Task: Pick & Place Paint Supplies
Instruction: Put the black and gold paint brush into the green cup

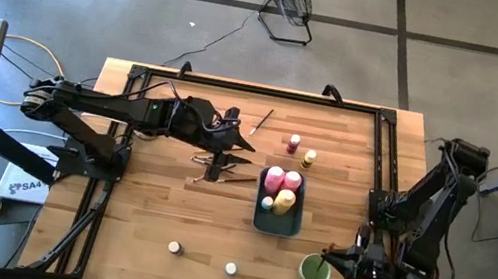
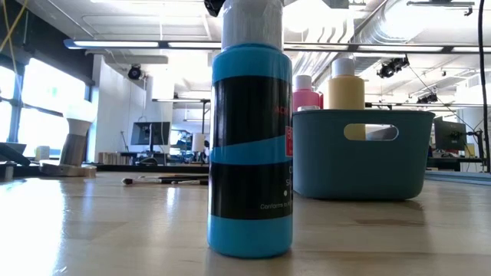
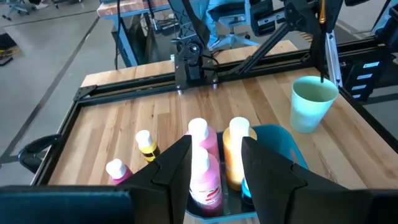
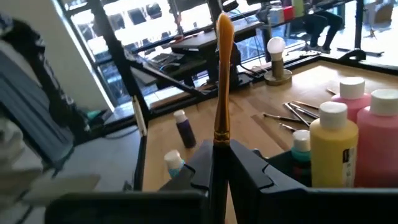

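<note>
The right gripper (image 4: 221, 163) is pinched tight on a thin brown-handled paintbrush (image 4: 222, 81), whose handle stands upright between the two dark fingers. In the high view this gripper (image 1: 342, 262) sits at the table's right near corner, just beside the round green cup (image 1: 314, 270).

The left gripper (image 3: 214, 163) hangs above the middle of the table with its fingers partly apart and nothing between them. Straight ahead of it lies the blue-grey tray (image 3: 287, 144), which holds two pink squeeze bottles (image 3: 200, 138), a yellow squeeze bottle (image 3: 235, 142) and a small teal-capped jar (image 1: 267, 203). In the high view that gripper (image 1: 242, 142) is left of the tray (image 1: 293, 227), over a loose cluster of paintbrushes (image 1: 223, 171) lying flat on the wood. One more brush (image 1: 262, 121) lies apart, nearer the far edge.

Just beyond the tray stand two small bottles, one pinkish (image 1: 294, 144) and one yellow (image 1: 309, 158), close together. Two tiny pale-capped jars (image 1: 174, 247) stand near the front edge, well apart from the tray.

In the low view a blue bottle (image 2: 250, 153) with a dark label stands right in front of the lens, with the tray behind it to the right.
</note>
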